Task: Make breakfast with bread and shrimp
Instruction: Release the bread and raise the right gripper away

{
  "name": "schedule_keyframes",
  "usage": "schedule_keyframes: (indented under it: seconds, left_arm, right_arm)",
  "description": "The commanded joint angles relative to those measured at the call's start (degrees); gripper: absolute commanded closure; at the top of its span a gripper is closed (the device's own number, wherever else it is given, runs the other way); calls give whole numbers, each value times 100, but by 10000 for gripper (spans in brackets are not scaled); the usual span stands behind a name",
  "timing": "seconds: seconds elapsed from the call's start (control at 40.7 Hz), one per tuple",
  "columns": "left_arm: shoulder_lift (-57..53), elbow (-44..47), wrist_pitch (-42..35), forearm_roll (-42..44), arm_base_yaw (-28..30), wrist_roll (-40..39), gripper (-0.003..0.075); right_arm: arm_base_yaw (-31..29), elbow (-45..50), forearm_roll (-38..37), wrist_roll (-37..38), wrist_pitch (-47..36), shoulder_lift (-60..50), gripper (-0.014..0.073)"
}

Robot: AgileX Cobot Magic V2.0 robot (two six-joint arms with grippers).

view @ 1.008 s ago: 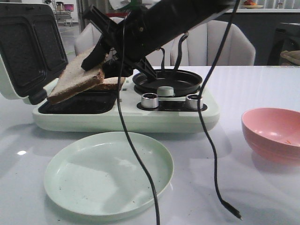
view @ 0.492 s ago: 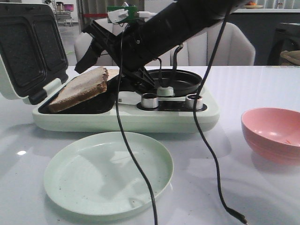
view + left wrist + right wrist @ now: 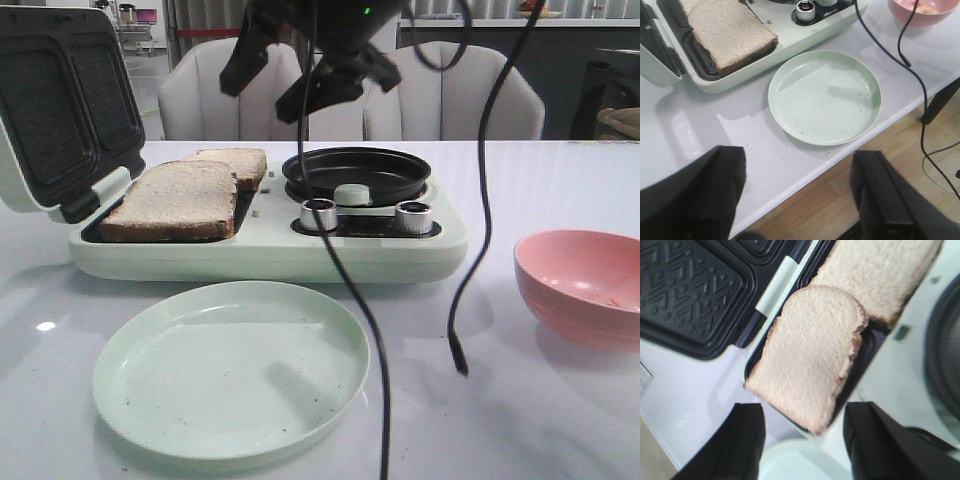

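The open, empty right gripper (image 3: 300, 75) hung right above the bread (image 3: 178, 198), probably nearer than the left arm.

A glossy white table (image 3: 540, 190) fills the foreground, with soft light reflected in its top. Behind its far edge stand two pale upholstered chairs (image 3: 200, 95), and beyond them is a dark counter or cabinet (image 3: 580, 75), though that part is too dim to make out well. Below the table's near edge, a light wooden plank floor (image 3: 880, 170) shows.
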Motion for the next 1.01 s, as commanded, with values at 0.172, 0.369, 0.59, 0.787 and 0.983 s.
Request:
schedule_keyframes:
  seconds: [0.172,0.369,0.59,0.787,0.983]
  left_arm:
    - [11,-151,-369,4,-27,4,221]
    - [11,-151,-369,4,-27,4,221]
    - [11,-151,-369,4,-27,4,221]
    - [11,-151,-369,4,-27,4,221]
    - [11,-151,-369,4,-27,4,221]
  right_arm:
    - [-18,419,-1942,494,699,-2214,144]
    - [-25,1528,-3102,1075,1153,-3810,144]
    - [-25,2793,-3608,1473,1331,-5569,144]
    - [-25,3793,-3608,1525,1304,-6901,144]
    - [-25,4416,-3608,1525,1428,-7622,144]
